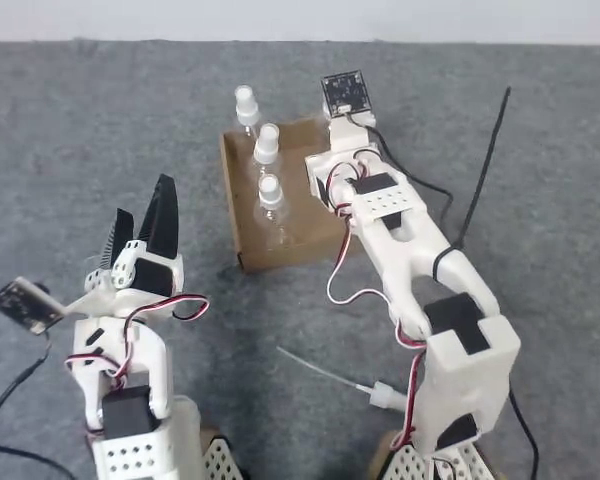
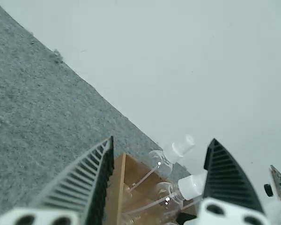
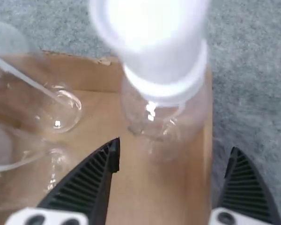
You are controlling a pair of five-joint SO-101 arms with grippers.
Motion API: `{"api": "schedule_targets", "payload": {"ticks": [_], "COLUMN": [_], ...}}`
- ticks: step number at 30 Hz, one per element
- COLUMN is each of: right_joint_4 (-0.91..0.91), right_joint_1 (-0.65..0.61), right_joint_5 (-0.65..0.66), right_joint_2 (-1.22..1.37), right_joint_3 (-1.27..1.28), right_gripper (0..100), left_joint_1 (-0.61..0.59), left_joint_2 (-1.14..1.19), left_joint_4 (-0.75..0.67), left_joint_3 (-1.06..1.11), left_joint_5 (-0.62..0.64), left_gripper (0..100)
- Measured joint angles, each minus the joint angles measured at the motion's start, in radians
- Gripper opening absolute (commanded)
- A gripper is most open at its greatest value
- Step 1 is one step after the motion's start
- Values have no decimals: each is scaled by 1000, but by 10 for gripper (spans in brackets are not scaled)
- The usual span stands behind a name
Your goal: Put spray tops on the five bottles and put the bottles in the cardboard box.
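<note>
The left gripper [image 1: 143, 208] stands apart from the cardboard box [image 1: 232, 205], on its left, jaws wide apart and holding nothing. Three capped bottles [image 1: 267, 145] stand in a row along the box's left wall. The right gripper [image 3: 174, 147] hangs over the box, jaws spread and empty, with a capped bottle [image 3: 161, 117] just ahead. A loose spray top [image 1: 385, 394] lies outside the box, toward the arm bases.

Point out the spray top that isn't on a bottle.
The spray top lying on the carpet beside the right arm; the others sit on bottles.

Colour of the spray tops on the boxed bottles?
White; spray top shows best in right wrist view.
</note>
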Motion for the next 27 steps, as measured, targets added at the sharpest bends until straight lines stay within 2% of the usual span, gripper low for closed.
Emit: {"api": "schedule_targets", "payload": {"ticks": [27], "right_joint_4": [442], "right_joint_1": [0], "right_joint_5": [0], "right_joint_2": [-296], "right_joint_3": [0], "right_gripper": [299], "left_joint_1": [0], "left_joint_2": [0], "left_joint_4": [0], "left_joint_3": [0], "left_joint_5": [0], "left_gripper": [294]}}
